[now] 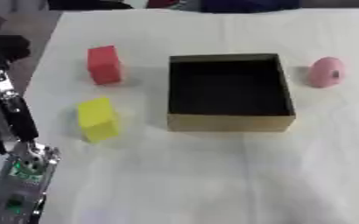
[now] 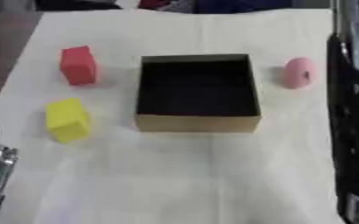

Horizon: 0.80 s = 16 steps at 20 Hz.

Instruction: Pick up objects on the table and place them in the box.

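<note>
An open cardboard box (image 1: 230, 122) with a dark, empty inside stands mid-table. Left of it, a red block (image 1: 103, 64) stands farther back and a yellow block (image 1: 98, 118) lies nearer. A pink rounded object (image 1: 325, 72) rests on the cloth to the right of the box. My left hand (image 1: 26, 168) is raised at the lower left edge, fingers straight and pointing up, holding nothing, and it stays apart from the yellow block. A black mass of my right arm or hand (image 2: 353, 113) fills the right edge of the right eye view, beside the pink object.
A white cloth (image 1: 213, 175) covers the table. The table's left edge (image 1: 41, 65) runs close to the red block, with dark floor beyond. Dark and blue shapes (image 1: 244, 4) sit past the far edge.
</note>
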Tool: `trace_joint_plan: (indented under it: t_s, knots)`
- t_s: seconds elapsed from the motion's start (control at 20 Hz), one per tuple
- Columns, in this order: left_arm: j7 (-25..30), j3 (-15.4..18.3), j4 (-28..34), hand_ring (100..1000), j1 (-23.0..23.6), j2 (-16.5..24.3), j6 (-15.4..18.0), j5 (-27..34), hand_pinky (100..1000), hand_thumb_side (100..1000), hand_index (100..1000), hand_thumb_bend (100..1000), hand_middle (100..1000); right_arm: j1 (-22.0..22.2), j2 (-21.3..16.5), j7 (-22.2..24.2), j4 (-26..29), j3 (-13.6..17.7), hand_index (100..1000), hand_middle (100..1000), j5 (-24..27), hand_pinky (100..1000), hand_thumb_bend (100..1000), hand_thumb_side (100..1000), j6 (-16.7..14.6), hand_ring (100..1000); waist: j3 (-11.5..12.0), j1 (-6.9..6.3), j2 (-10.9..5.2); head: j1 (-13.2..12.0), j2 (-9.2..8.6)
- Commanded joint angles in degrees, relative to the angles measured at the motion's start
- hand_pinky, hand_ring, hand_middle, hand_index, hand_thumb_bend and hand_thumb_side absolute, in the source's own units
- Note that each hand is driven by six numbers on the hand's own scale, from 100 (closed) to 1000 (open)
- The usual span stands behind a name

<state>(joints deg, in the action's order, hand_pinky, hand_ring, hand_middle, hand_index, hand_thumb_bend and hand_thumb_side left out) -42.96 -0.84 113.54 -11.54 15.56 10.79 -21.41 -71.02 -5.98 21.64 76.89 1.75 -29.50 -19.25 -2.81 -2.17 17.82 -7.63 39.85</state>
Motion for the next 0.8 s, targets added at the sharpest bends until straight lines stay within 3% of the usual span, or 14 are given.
trace_joint_plan:
  t_s: [0.05,0.25,0.45,0.8]
  knots:
    - [0.43,-0.09,1.05,618,-0.11,0.27,0.06,0.29,627,1000,815,199,561,-4.74,1.51,0.12,-8.20,-0.43,893,876,-7.76,937,100,866,-4.56,962,0.22,-0.17,-1.57,0.24,0.82]
    - [0.71,-0.28,1.05,618,-0.19,0.21,0.06,0.61,627,1000,815,198,561,-9.21,3.69,-1.23,-18.75,0.33,896,891,-17.04,932,100,922,-9.49,966,0.42,-0.32,-1.83,0.48,0.84]
    - [0.87,-0.34,1.05,617,-0.23,0.20,-0.06,0.80,627,1000,813,197,561,-11.41,5.16,-3.92,-26.22,1.81,903,900,-25.78,931,100,955,-12.29,968,0.64,-0.42,-1.93,0.68,0.70]
    - [0.98,-0.41,1.05,616,-0.27,0.12,-0.14,0.85,627,1000,811,196,561,-12.05,5.24,-7.51,-29.84,4.59,906,901,-33.20,935,100,964,-13.18,970,0.40,-0.49,-1.80,0.56,0.30]
